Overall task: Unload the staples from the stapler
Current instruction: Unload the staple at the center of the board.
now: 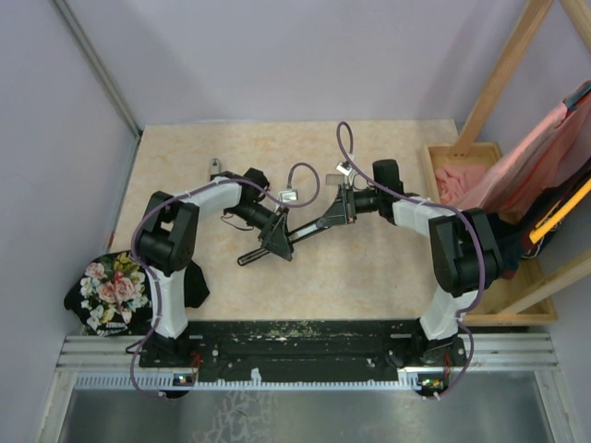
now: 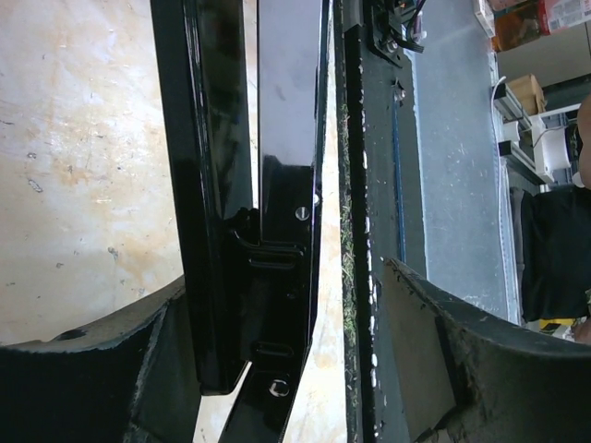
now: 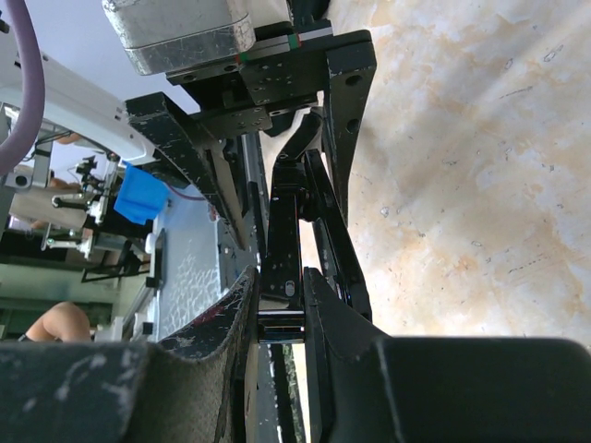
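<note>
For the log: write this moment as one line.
stapler opened out | right jaws shut on it | left jaws open around it

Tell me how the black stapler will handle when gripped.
The stapler is likely stiff, being hard black bars, though its two halves appear spread apart, so one may swing. Its glossy finish looks slippery, and the right claw pinches only a narrow end, so it might pivot.
</note>
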